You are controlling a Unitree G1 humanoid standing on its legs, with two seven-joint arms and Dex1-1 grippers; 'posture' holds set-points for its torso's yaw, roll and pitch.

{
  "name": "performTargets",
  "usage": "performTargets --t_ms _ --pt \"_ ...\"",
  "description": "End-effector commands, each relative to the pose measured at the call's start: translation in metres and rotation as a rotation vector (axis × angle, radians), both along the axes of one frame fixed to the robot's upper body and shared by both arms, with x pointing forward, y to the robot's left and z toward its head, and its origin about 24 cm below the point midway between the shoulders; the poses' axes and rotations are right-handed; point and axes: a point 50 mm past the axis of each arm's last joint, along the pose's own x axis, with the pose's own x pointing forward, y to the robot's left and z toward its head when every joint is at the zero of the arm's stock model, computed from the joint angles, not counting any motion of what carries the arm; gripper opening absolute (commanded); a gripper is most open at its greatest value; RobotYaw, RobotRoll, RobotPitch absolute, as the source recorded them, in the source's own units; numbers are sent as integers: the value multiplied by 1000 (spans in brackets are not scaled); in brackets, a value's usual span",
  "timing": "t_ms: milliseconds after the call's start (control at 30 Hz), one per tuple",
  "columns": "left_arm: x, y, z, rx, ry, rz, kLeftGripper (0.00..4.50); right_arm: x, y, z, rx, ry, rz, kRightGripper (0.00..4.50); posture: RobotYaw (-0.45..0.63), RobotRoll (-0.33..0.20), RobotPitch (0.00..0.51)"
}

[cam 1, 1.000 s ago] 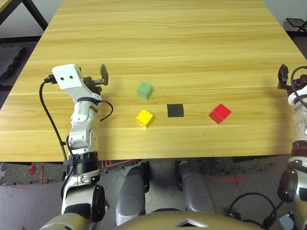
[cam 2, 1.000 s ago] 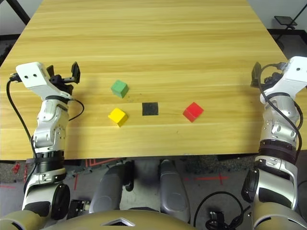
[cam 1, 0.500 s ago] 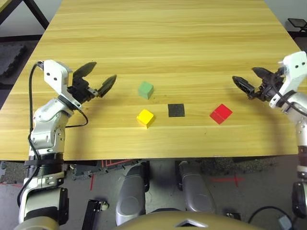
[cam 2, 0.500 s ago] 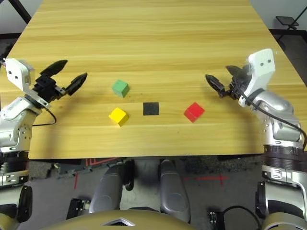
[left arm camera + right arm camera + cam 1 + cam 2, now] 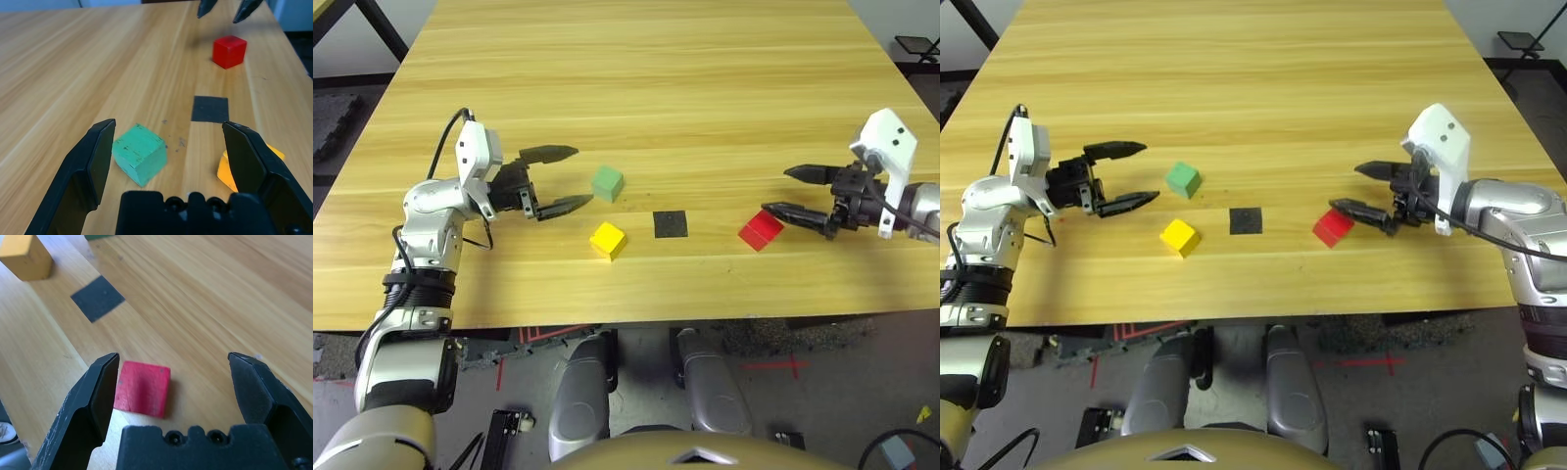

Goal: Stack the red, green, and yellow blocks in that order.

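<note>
wooden table [image 5: 666, 98], green [image 5: 608, 184], yellow [image 5: 608, 241], red blocks [image 5: 761, 230], flat black square [image 5: 671, 224]

Looks like a robotics lab or workshop: a bare wood-grain tabletop [image 5: 656, 108] filling most of the frame, red tape marks [image 5: 794, 366] on grey floor [image 5: 646, 392] below, loose black cable [image 5: 891, 436] at lower right, dark textured mat [image 5: 335, 122] at upper left.
</note>
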Motion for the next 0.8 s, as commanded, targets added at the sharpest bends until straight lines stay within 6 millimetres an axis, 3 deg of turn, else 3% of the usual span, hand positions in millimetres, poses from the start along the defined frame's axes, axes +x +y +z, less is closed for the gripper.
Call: performTargets --t_ms 33,267,533,800 --pt "-2 4 -6 75 27 -51 4436 -11 5 -1 -16 41 39 4500 167 -43 227" --pt "-1 -2 -12 97 20 -92 4436 -24 12 -14 -62 84 74 4500 158 -47 233" --pt "-2 -8 -11 79 -3 -101 4436 -8 4 -39 -95 -14 1 4500 172 -37 234" --pt "-4 -10 -9 73 -12 -95 4436 -4 1 -62 -40 8 -12 4500 198 -16 229"
